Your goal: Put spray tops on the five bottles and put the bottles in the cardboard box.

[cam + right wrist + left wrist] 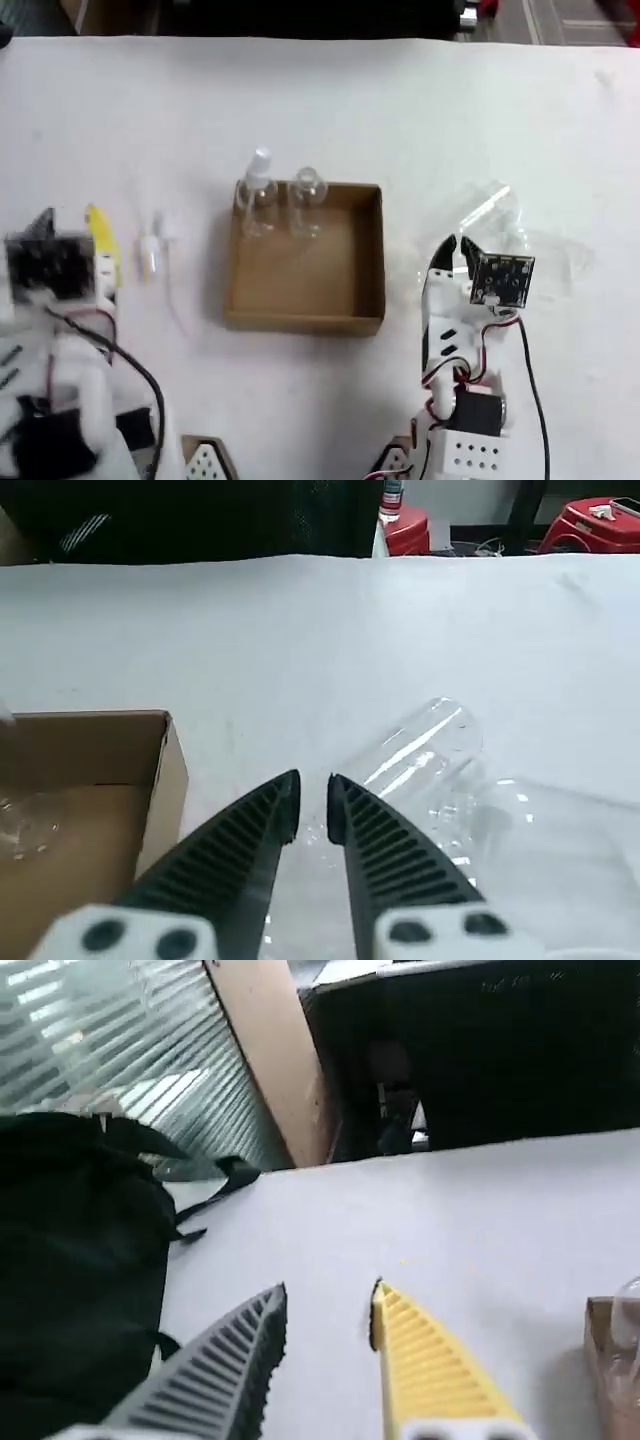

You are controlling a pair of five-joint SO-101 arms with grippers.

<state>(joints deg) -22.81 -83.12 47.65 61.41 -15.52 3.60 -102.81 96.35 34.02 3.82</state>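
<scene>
Cardboard box (300,322) separates the open, empty left gripper (330,1295) from the barely parted, empty right gripper (312,780) by lying bottles (420,745).

White table (400,110) with a plain brown cardboard box (305,320); the boxed bottles (307,195) and the lying bottles (420,745) are colourless and transparent, one wearing a white spray top (260,160), and the loose spray top (152,255) is also white. Left gripper (328,1295): one yellow finger (425,1370) and one dark grey finger (220,1380), both patterned with fine crosswise ribs. Right gripper (312,785): two black ribbed fingers on white bases, its arm white and black with red and black wires (470,365); the bag (70,1260) is black.
</scene>
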